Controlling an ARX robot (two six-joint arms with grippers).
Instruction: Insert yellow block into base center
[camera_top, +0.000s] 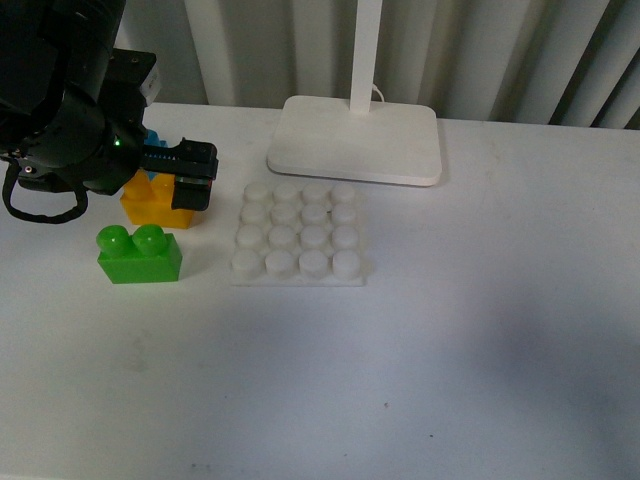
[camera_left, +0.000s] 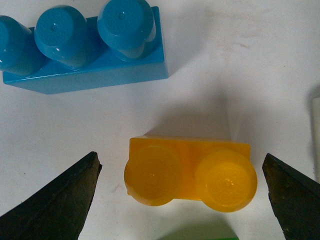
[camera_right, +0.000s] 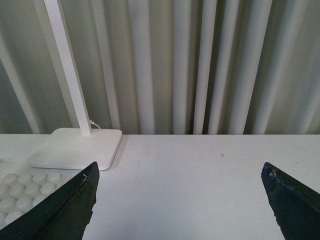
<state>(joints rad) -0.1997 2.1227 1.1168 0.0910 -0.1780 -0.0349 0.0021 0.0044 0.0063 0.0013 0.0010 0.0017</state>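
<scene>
Front view places the left fingers (camera_left: 55, 205) spread wide either side of the yellow block (camera_top: 150, 203), not touching it. The block sits on the desk (camera_top: 450, 330), with the green brick (camera_top: 139, 254) just in front and the blue brick (camera_left: 85, 55) close behind. An off-centre descent could knock either neighbour or tip the block. Further right the base (camera_top: 300, 232) lies with bare studs near the lamp stand (camera_top: 355, 140). A skewed grasp would misalign the press there. The right fingers (camera_right: 60, 210) are open and empty.
</scene>
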